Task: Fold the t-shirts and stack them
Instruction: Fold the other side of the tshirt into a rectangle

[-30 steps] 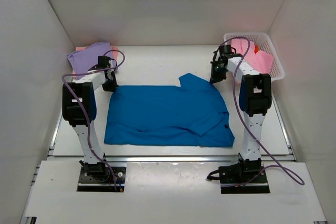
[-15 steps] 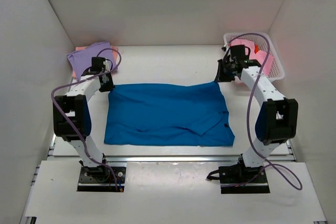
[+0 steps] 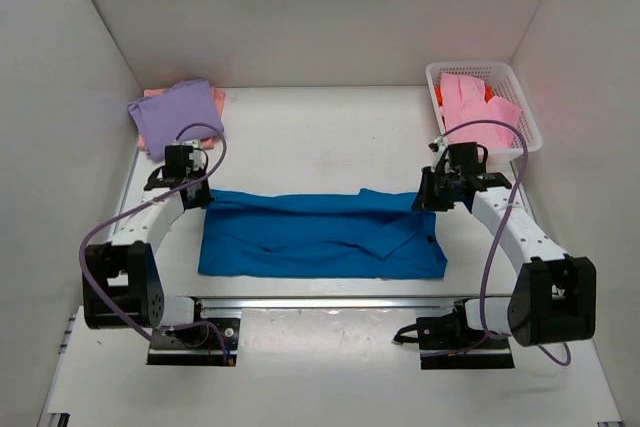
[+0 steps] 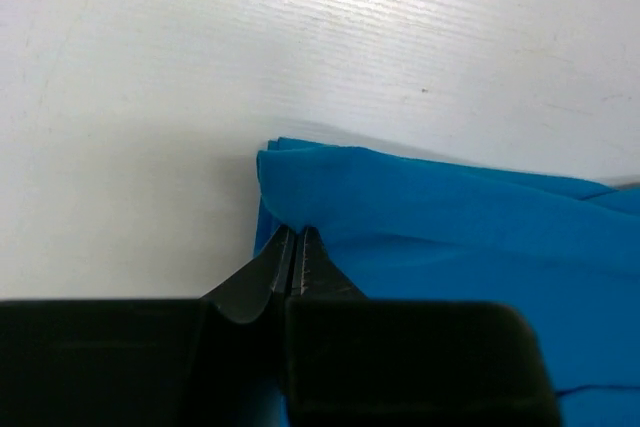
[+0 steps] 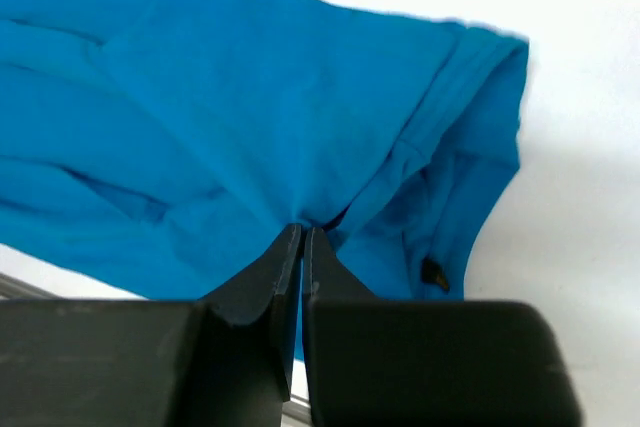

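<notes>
Cloth of the blue shirt [image 3: 300, 242] is lying doubled over along the near edge of the table [image 3: 320, 137]. My left tool [image 4: 296, 247] is pinching the fold's left corner, fingers pressed together on it. My right tool [image 5: 302, 242] is pinching the right corner likewise. A lavender shirt [image 3: 175, 112] is sitting folded at the far left corner, and pink shirts [image 3: 465, 99] are lying in the basket [image 3: 528, 132] at the far right.

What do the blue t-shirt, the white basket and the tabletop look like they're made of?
Blue t-shirt: soft matte cloth, probably cotton knit; it wrinkles and lies in folds. White basket: likely moulded plastic, with open mesh walls and a stiff rim. Tabletop: hard, matte white, with faint grain-like streaks; perhaps painted wood or laminate.
</notes>
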`<move>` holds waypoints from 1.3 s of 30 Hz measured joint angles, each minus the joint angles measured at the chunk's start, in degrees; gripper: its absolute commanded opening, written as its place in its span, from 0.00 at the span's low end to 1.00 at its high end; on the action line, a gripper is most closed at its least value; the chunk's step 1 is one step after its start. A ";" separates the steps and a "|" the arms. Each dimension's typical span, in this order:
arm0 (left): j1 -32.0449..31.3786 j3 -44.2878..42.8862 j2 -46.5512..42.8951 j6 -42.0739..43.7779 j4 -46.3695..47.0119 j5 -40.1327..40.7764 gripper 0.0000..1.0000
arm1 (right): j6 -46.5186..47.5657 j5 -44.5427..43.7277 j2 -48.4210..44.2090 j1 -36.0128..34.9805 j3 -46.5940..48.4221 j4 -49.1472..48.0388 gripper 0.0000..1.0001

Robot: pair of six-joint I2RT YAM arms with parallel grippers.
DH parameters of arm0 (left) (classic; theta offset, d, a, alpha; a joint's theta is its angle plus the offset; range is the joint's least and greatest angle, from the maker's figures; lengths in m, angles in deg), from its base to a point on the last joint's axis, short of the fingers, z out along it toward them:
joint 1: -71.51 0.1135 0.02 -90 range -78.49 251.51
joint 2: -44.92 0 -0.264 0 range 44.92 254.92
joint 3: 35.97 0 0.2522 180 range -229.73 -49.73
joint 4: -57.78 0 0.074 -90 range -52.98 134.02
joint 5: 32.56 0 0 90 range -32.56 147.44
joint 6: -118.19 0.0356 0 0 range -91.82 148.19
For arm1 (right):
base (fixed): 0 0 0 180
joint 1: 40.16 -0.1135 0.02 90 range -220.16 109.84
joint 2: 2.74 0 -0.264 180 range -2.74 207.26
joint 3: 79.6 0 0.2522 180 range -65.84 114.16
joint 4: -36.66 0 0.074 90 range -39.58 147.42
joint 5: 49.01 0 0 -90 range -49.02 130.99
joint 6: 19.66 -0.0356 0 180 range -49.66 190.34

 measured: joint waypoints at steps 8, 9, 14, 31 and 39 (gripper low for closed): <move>-0.07 5.53 -6.23 -0.11 1.49 0.33 0.00 | -0.63 1.88 -5.55 2.21 -8.02 -0.68 0.00; -0.07 6.19 -6.54 -0.11 1.62 0.37 0.00 | -0.63 1.88 -5.86 2.25 -8.28 -0.70 0.01; -0.13 8.74 -8.13 -0.11 1.25 1.05 0.00 | -0.81 2.23 -7.37 2.62 -9.05 -0.74 0.00; 0.00 10.62 -10.40 -3.34 -4.24 5.99 0.49 | -9.05 0.59 -15.06 -0.17 -14.45 4.90 0.26; -0.15 9.33 -10.51 -4.20 -5.64 6.88 0.43 | -13.97 -4.79 -17.49 0.63 -12.35 11.34 0.29</move>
